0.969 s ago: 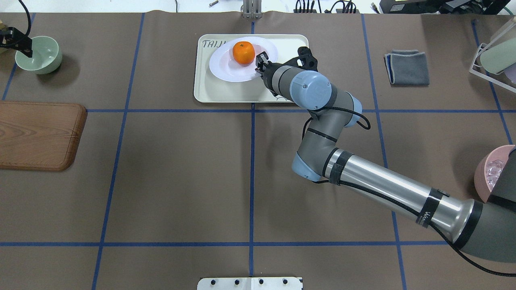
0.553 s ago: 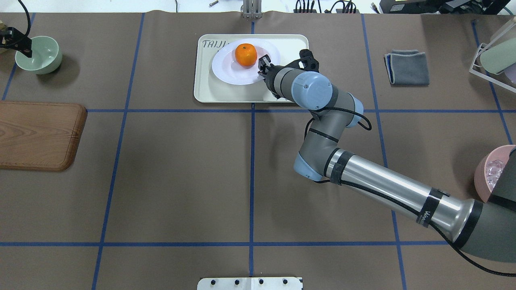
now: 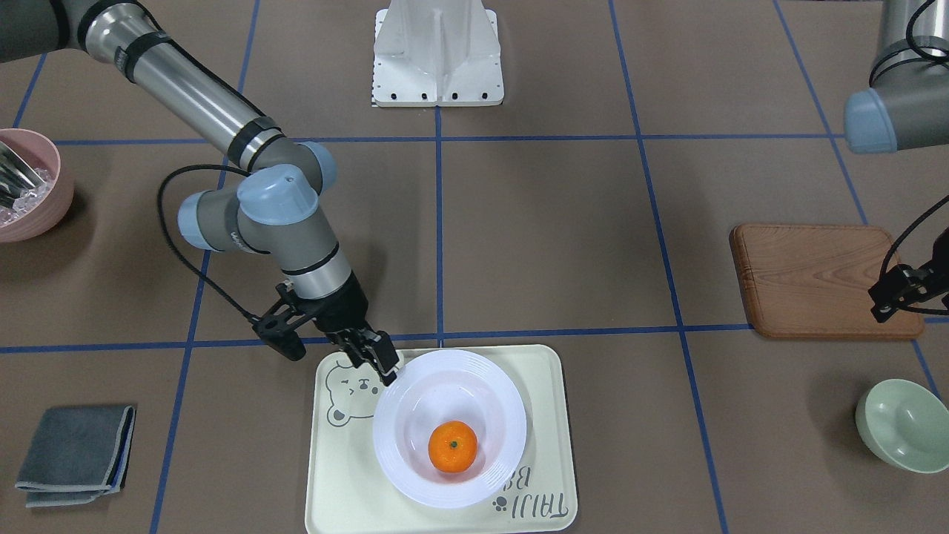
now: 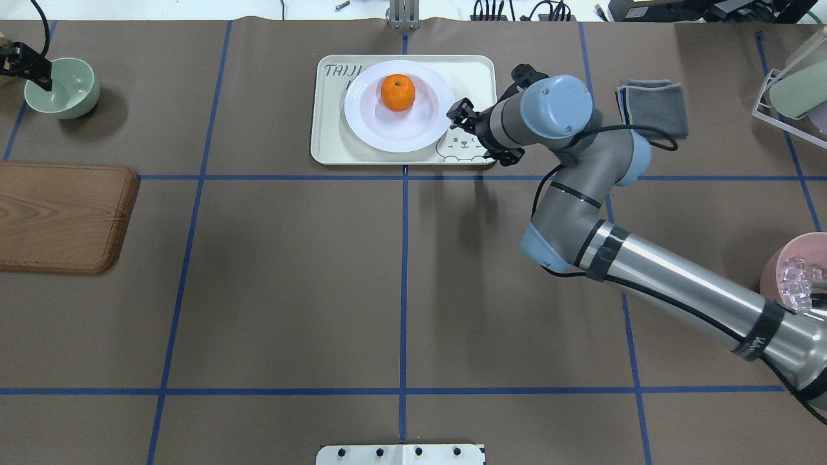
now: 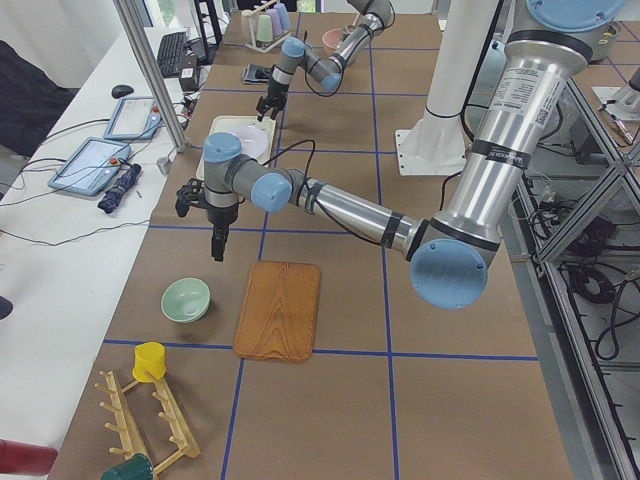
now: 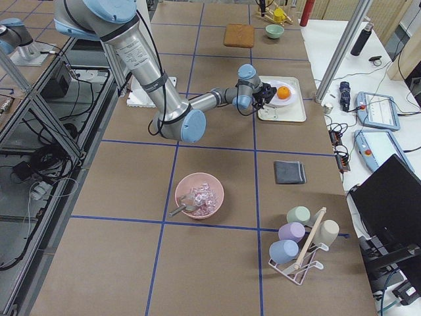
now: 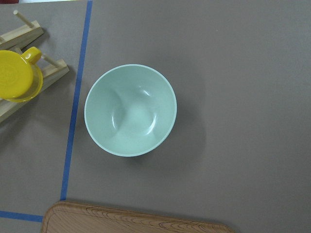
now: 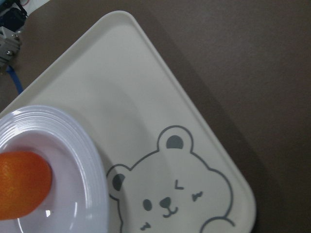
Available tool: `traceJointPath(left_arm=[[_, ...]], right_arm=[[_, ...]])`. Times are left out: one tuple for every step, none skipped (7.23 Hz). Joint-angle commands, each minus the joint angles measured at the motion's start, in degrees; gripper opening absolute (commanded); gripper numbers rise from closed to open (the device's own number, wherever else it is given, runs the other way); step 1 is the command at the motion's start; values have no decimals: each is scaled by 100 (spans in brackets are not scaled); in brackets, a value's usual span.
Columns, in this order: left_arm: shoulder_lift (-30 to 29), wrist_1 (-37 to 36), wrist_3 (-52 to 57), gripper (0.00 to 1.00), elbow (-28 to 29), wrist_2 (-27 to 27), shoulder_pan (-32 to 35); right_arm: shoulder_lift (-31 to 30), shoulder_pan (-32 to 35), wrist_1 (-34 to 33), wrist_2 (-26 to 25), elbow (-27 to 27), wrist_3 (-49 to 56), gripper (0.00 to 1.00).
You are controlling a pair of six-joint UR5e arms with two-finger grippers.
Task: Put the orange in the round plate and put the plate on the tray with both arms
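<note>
The orange [image 4: 397, 92] [image 3: 453, 446] lies in the sunken centre of the round white plate [image 4: 375, 123] [image 3: 400, 460]. That plate rests flat on the cream bear tray [image 4: 329, 139] [image 3: 341, 475]. My right gripper [image 4: 455, 114] [image 3: 384, 368] hovers over the tray just off the plate's rim, open and holding nothing. The right wrist view shows the plate's rim [image 8: 92, 165], part of the orange [image 8: 22, 184] and the tray's bear drawing [image 8: 170, 199]. My left gripper [image 4: 42, 81] [image 3: 879, 310] hangs far off beside the green bowl, open and empty.
A pale green bowl [image 4: 68, 87] [image 7: 130, 109] stands at the far left, with a wooden board [image 4: 61, 216] nearer the robot. A folded grey cloth [image 4: 652, 110] lies right of the tray. A pink bowl of ice [image 4: 785, 281] and a mug rack [image 6: 299, 247] sit at the right end.
My right gripper has let go of the plate's rim and drawn back to the right, its elbow swinging right. The plate with the orange has settled on the tray. The left arm is still.
</note>
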State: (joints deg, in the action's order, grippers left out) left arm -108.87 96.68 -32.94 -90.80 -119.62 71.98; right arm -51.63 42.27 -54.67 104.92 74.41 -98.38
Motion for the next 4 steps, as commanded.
traceJointPath(left_arm=[[41,9,68,98,9,-9,9],[67,52,60,98,0,-9,9],[146,122,60,98,-8,-44,9],[216,132,268,98,-26,-70,17]], right_arm=[[-688,717,-1690,1193,1333,1500,100],[-1265,1086,-2166,1502,2035,2167,100],[-1802,1656,-2614,1958,2555,3148,100],[-2434,2253,-2932,2389,2882,4402,100]])
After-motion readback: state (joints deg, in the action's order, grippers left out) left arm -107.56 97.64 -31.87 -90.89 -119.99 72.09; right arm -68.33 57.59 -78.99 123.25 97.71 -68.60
